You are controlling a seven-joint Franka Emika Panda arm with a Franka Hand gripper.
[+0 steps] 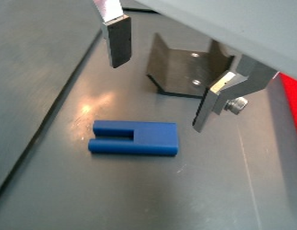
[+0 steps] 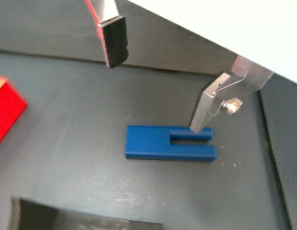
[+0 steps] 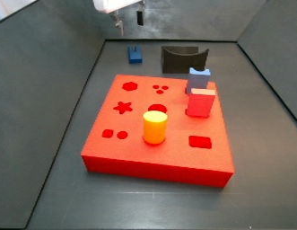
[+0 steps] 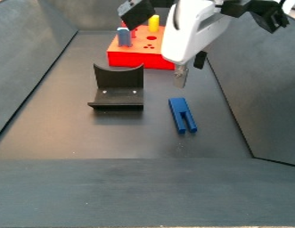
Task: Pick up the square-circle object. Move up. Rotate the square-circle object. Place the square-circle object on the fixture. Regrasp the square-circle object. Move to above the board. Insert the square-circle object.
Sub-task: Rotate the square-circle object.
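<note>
Two silver fingers of the gripper [image 1: 162,76] are hanging spread apart above the dark floor, holding nothing; the gap between them is showing the floor and part of the fixture in one wrist view. The square-circle object [image 1: 135,139] is lying flat on the floor below the gripper [image 2: 161,85], untouched, its two short legs running parallel with a slot between them. In a side view the gripper [image 4: 185,73] is hovering just over one end of the blue piece [image 4: 183,114], not touching it. The fixture [image 4: 118,87] is sitting on the floor just beside the piece, apart from it, its open side facing up. The board [image 3: 175,135] is lying well apart from both, nearer the middle of the floor, with a yellow cylinder [image 3: 154,126], a red block and a light-blue block standing upright on it. One finger [image 2: 211,110] is lining up near the slotted end of the piece [image 2: 171,143].
</note>
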